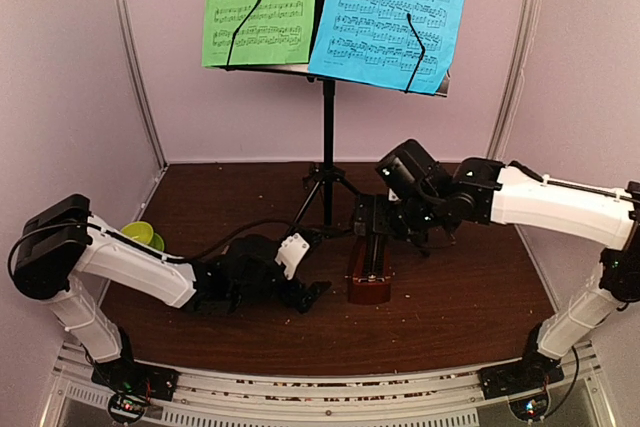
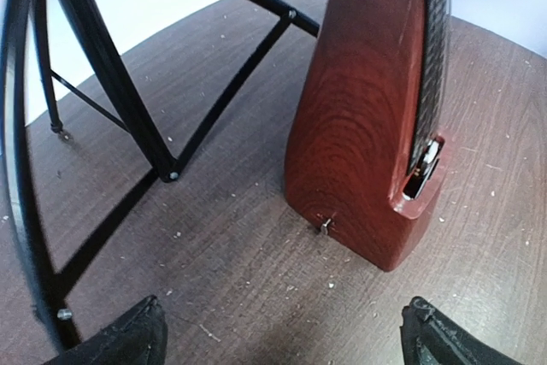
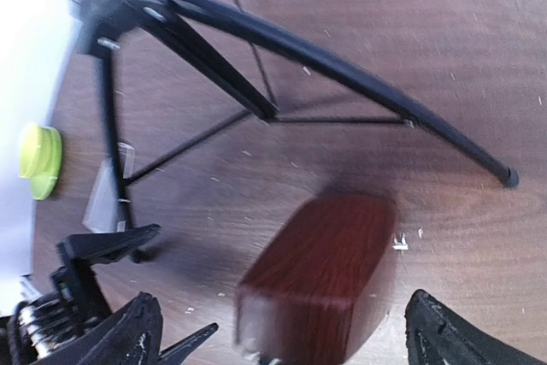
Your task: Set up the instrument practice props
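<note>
Green sheet [image 1: 260,2] and blue sheet [image 1: 390,12] lean readable on the music stand [image 1: 327,127]. The metronome [image 1: 369,272] stands upright at its feet. Left pincer [image 2: 286,339] and right pincer [image 3: 291,335] are released and empty.

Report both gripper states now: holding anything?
Left gripper: open, empty, facing the dark red-brown wooden pyramid metronome.
Right gripper: open above that metronome, holding nothing.

tripod legs [image 1: 318,192] crowd the metronome's [image 1: 369,285] left; open tabletop [image 1: 470,297] lies right of it.
</note>
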Motion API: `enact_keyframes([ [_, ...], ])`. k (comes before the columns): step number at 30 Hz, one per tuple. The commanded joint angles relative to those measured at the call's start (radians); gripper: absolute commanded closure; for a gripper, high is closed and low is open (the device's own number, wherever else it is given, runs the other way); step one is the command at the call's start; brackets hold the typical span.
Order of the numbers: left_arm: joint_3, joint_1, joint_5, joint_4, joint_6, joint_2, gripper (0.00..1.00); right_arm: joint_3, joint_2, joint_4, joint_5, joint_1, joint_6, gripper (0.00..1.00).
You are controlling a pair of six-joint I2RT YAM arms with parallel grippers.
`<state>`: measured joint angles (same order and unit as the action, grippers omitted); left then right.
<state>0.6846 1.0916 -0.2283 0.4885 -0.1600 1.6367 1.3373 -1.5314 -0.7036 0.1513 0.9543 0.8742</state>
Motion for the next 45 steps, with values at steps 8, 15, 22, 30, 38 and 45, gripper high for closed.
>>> enact_keyframes([
  [8,0.03,-0.015,-0.092,-0.18,0.034,-0.242,0.02,-0.279,0.332,0.363,-0.024,-0.029,-0.321,0.0],
  [15,0.064,-0.025,-0.053,-0.251,0.022,-0.343,0.02,-0.412,0.431,0.491,-0.261,-0.093,-0.566,0.0],
  [22,0.117,-0.025,-0.025,-0.288,0.047,-0.329,0.03,-0.582,0.423,0.697,-0.36,-0.122,-0.672,0.01],
  [30,0.143,-0.025,-0.023,-0.286,0.065,-0.309,0.03,-0.649,0.328,0.885,-0.456,-0.183,-0.623,0.07],
  [38,0.136,-0.025,-0.045,-0.284,0.06,-0.319,0.03,-0.672,0.305,0.895,-0.492,-0.204,-0.631,0.28],
  [45,0.124,-0.025,-0.044,-0.284,0.053,-0.331,0.03,-0.714,0.326,0.908,-0.502,-0.213,-0.636,0.28],
])
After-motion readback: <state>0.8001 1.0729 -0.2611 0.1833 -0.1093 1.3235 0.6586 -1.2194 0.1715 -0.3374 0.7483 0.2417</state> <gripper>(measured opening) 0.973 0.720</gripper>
